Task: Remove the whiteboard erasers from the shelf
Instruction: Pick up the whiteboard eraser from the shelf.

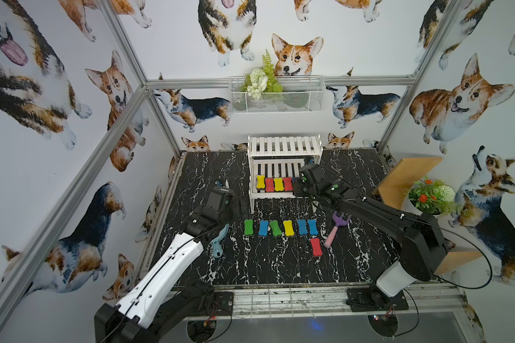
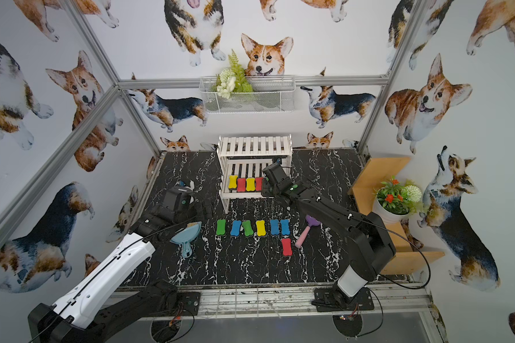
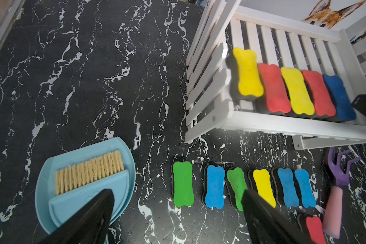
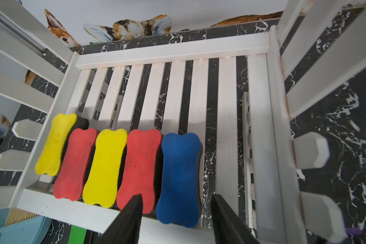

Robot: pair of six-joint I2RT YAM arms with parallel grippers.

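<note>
The white slatted shelf [image 1: 284,145] [image 4: 173,52] stands at the back of the table. On its lower tier lie several whiteboard erasers in a row: yellow [image 4: 55,143], red [image 4: 74,164], yellow [image 4: 104,166], red [image 4: 140,166] and blue [image 4: 179,169]. My right gripper [image 4: 175,197] [image 1: 298,184] is open at the tier's front right. Its jaws stand either side of the blue eraser's near end with gaps showing. More erasers lie on the table in front, from green [image 1: 248,227] to red [image 1: 316,246]. My left gripper [image 3: 177,191] [image 1: 240,208] hangs open and empty near the left end of that row.
A light blue dustpan with a brush [image 1: 219,243] [image 3: 82,181] lies under the left arm. A purple-pink toy rake [image 1: 335,228] lies right of the table row. A tan wooden stand [image 1: 405,178] with a potted plant [image 1: 428,199] is at the right, and a wire basket [image 1: 277,95] hangs on the back wall.
</note>
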